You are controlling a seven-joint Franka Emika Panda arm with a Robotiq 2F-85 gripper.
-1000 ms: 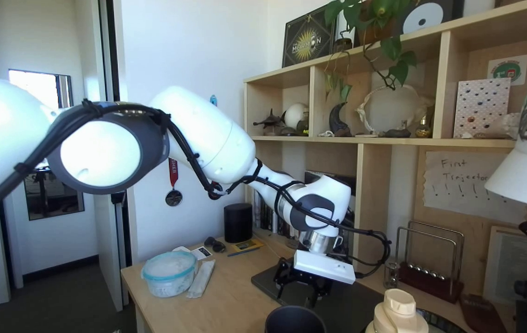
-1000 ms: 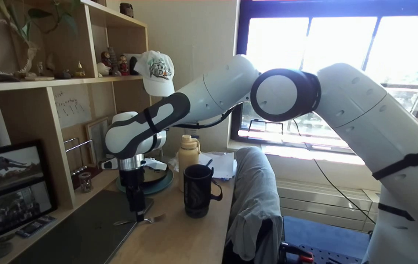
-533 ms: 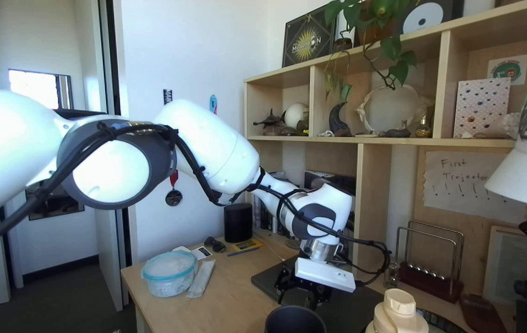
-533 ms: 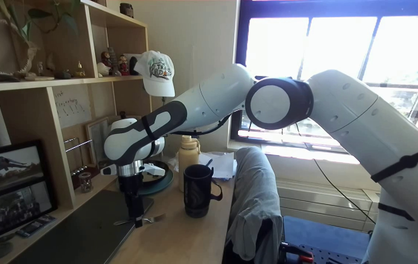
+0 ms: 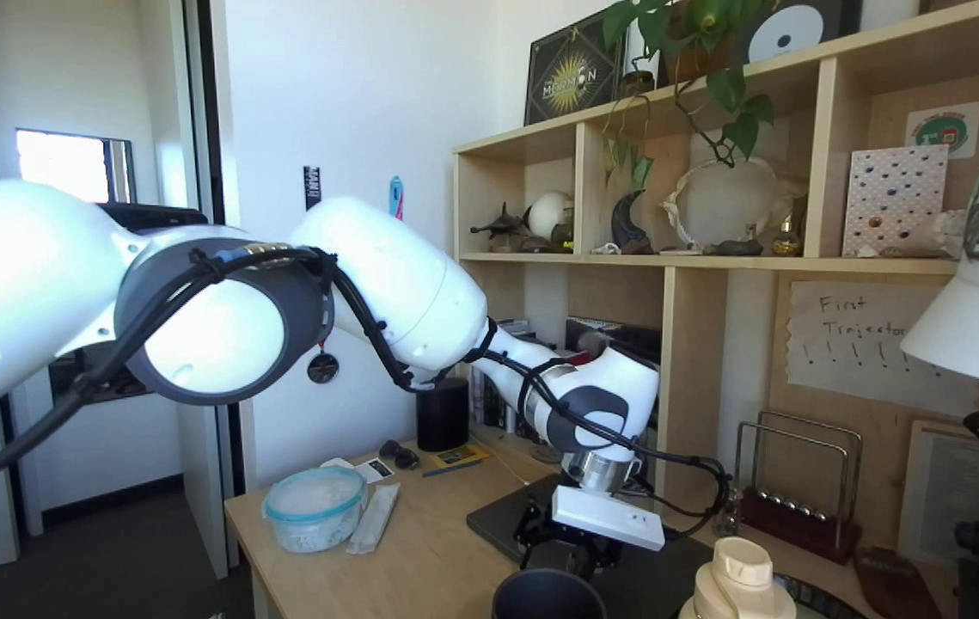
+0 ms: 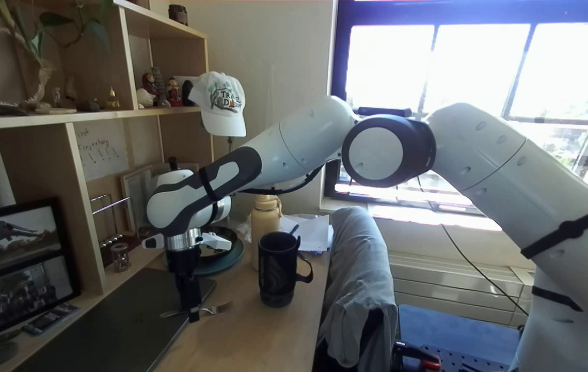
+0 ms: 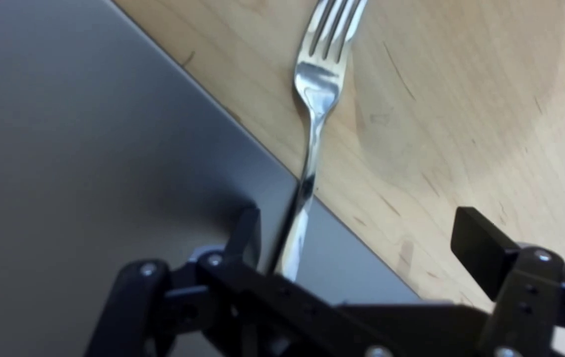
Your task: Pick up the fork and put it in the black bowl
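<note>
A silver fork (image 7: 316,106) lies with its tines on the wooden table and its handle on a flat dark-grey slab. It also shows in an exterior view (image 6: 217,309). My gripper (image 7: 356,223) is open, and the fork's handle runs between its fingers, nearer the left finger in the wrist view. The handle's end is hidden behind the gripper. In an exterior view the gripper (image 6: 194,316) is low, right at the fork. The black bowl (image 6: 229,237) sits on a teal plate (image 6: 234,258) behind the gripper, partly hidden by the wrist.
The dark slab (image 6: 113,330) lies by the shelf. A tall black mug (image 6: 277,268) and a cream bottle (image 6: 265,227) stand right of the gripper; the mug also shows in an exterior view (image 5: 547,593). A light-blue container (image 5: 315,516) stands at the table's far corner.
The arm and gripper have come down to the fork, mostly in the first half second, then only slightly. The fork, mug and bowl have not moved.
</note>
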